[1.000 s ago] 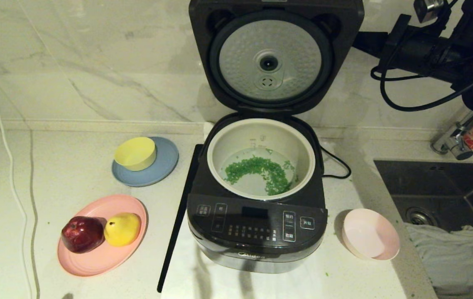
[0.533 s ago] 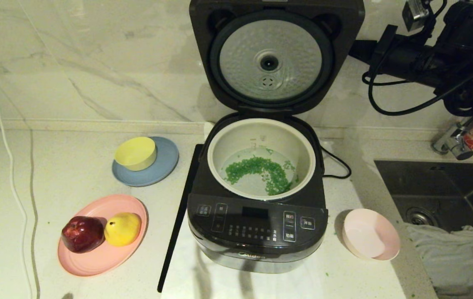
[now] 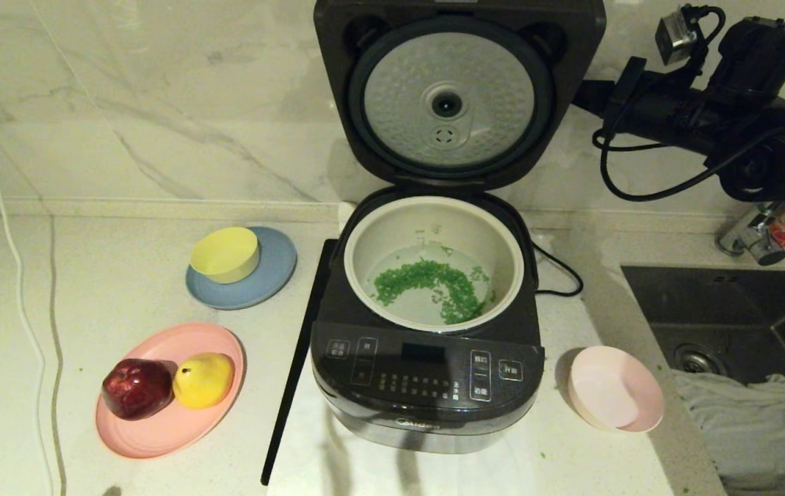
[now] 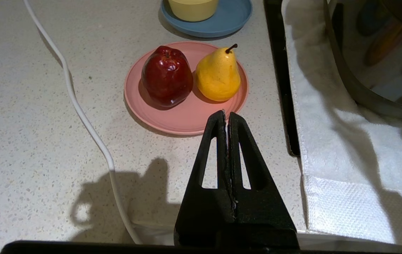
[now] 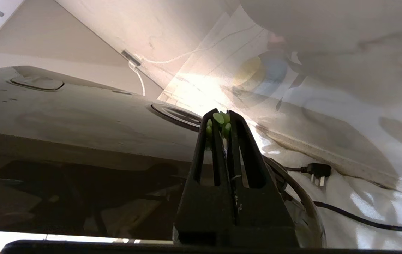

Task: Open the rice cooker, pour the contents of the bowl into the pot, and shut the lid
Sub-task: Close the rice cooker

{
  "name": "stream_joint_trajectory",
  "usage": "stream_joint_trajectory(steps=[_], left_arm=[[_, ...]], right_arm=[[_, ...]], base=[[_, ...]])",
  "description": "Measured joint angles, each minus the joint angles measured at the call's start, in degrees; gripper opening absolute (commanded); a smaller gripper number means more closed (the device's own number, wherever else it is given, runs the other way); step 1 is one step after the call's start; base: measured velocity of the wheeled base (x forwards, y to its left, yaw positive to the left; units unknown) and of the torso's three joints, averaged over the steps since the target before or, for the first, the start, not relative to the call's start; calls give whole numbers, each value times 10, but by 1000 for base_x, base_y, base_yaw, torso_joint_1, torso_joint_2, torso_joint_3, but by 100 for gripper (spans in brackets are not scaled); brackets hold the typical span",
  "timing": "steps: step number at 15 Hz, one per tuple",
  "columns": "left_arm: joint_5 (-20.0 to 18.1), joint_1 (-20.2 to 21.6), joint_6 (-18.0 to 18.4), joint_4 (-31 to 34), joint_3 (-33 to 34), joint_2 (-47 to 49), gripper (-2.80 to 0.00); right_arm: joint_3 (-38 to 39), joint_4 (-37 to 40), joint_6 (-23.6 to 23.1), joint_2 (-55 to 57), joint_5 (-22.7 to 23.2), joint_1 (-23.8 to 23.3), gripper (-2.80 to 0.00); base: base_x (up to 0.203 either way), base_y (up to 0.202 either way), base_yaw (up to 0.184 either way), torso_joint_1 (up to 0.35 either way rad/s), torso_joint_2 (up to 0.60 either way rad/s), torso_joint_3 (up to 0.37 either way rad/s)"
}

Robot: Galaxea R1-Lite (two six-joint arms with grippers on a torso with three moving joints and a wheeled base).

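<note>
The right arm (image 3: pixel 709 117) has shifted leftward in the head view, toward the raised lid (image 3: pixel 457 89) of the rice cooker (image 3: pixel 426 324). Its forward end, already at the lid's right edge before, is still at that edge, a little lower, near the upper corner; contact cannot be confirmed. The wrist housing sits further left and slightly lower than before. The looped black cable (image 3: pixel 647 176) under the arm has travelled left with it.

Black arm (image 3: pixel 702 114), looping cables (image 3: pixel 640 186)
</note>
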Motion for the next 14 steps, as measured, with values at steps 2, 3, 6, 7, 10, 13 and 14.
stream_joint_trajectory(steps=[2, 3, 6, 7, 10, 13, 14], left_arm=[[0, 0, 0, 0, 0, 0, -280], [0, 0, 0, 0, 0, 0, -280], [0, 0, 0, 0, 0, 0, -280], [0, 0, 0, 0, 0, 0, -280], [0, 0, 0, 0, 0, 0, -280], [0, 0, 0, 0, 0, 0, -280], [0, 0, 0, 0, 0, 0, -280]], right_arm=[[0, -3, 0, 3, 1, 1, -280], [0, -3, 0, 5, 1, 2, -280], [0, -7, 0, 8, 2, 11, -280], [0, -8, 1, 8, 5, 13, -280], [6, -7, 1, 3, 9, 22, -280], [11, 5, 1, -12, 10, 29, -280], [14, 16, 2, -20, 10, 29, -280]], base=[[0, 0, 0, 0, 0, 0], [0, 0, 0, 0, 0, 0], [0, 0, 0, 0, 0, 0], [0, 0, 0, 0, 0, 0], [0, 0, 0, 0, 0, 0], [0, 0, 0, 0, 0, 0], [0, 0, 0, 0, 0, 0]])
